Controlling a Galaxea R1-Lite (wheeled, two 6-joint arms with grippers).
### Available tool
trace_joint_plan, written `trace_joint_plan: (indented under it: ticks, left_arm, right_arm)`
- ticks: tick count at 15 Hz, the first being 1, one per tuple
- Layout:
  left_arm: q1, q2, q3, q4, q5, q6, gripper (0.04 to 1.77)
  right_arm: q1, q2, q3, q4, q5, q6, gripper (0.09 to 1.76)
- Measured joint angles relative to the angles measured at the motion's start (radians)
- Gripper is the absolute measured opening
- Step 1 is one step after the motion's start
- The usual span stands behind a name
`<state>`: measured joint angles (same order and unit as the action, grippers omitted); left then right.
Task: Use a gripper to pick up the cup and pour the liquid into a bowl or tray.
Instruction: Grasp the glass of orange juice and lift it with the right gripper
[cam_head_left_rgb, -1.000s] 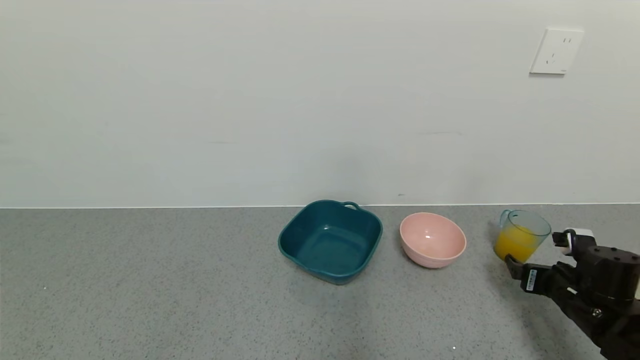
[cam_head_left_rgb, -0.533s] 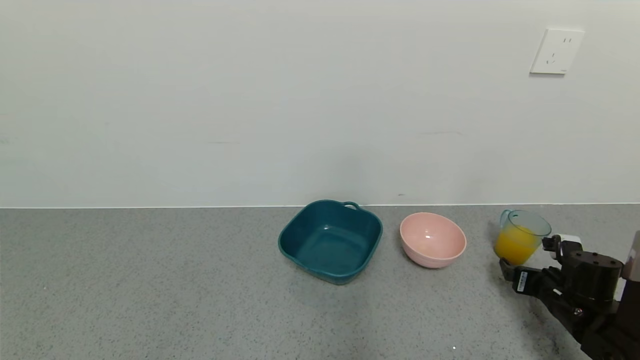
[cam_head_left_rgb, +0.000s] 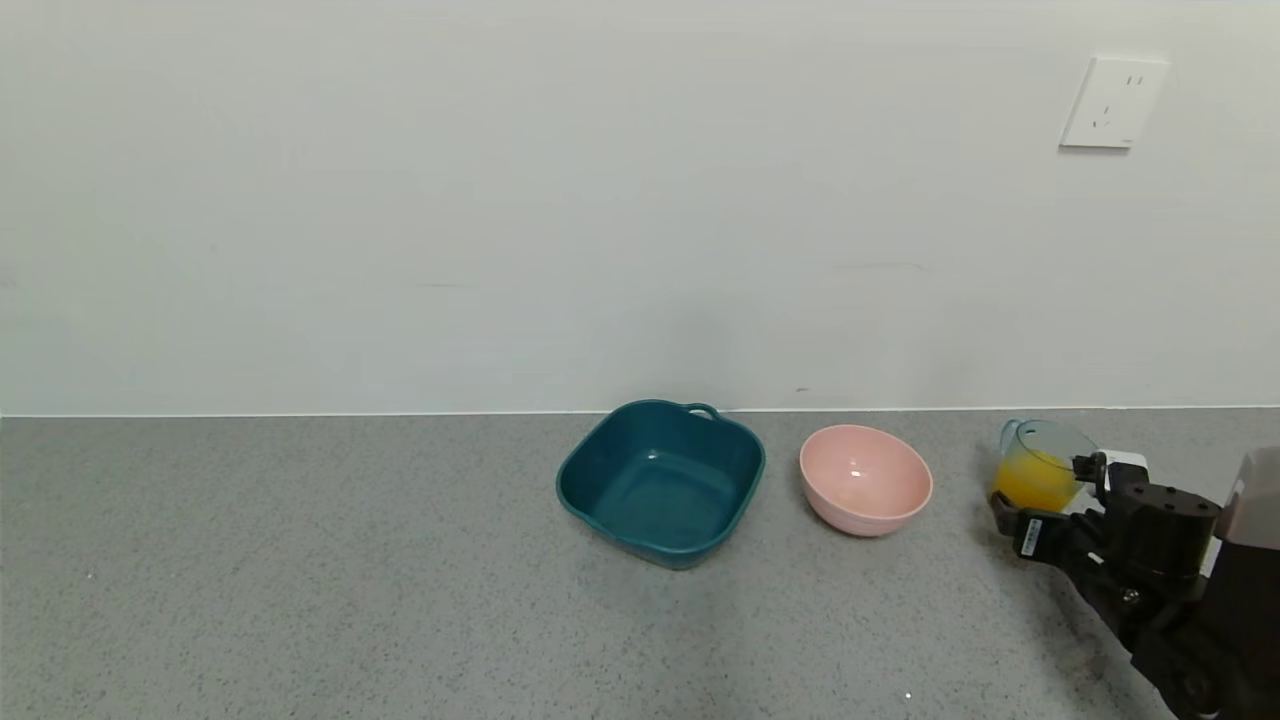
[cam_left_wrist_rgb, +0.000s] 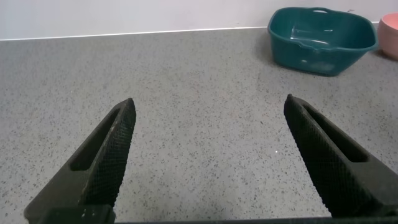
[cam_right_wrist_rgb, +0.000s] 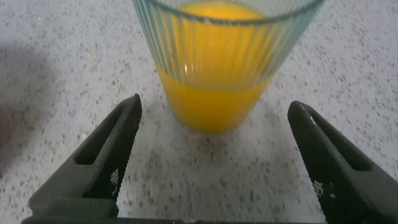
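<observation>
1. Carrying everything is the grey speckled table (cam_head_left_rgb: 300, 600), which meets a pale wall behind.
2. Lying on it is a dark teal basin (cam_head_left_rgb: 660, 480), the landmark; its small handle points toward the wall.
3. Just right of the basin sits the pink bowl (cam_head_left_rgb: 865, 478), not touching it.
4. Well right of the basin, past the bowl, the right end effector (cam_head_left_rgb: 1042, 497) has its fingers spread wide on either side of the cup, not touching it in the wrist view.
5. The cup (cam_head_left_rgb: 1040, 465) stands upright; its base is hidden behind the near finger.
6. The orange liquid (cam_right_wrist_rgb: 211, 93) fills its lower part.
7. Far left of the basin, the left end effector (cam_left_wrist_rgb: 208, 134) hangs open over bare table.
</observation>
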<state>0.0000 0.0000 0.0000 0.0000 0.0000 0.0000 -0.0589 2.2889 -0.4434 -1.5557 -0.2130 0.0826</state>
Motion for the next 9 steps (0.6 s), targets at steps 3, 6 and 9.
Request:
trace_joint_plan:
  ticks: [3,6,9]
  left_arm:
    - [0.0,0.0,0.0,0.0,0.0,0.0,1.72]
    - [0.0,0.0,0.0,0.0,0.0,0.0,1.72]
    - [0.0,0.0,0.0,0.0,0.0,0.0,1.72]
  right_arm:
    - [-0.001,0.024,-0.047,0.001,0.0,0.0,1.71]
    - [-0.009,0.048,-0.09,0.005,0.0,-0.001,1.71]
    - [-0.022,0.072,-0.124,0.004,0.006,-0.028,1.71]
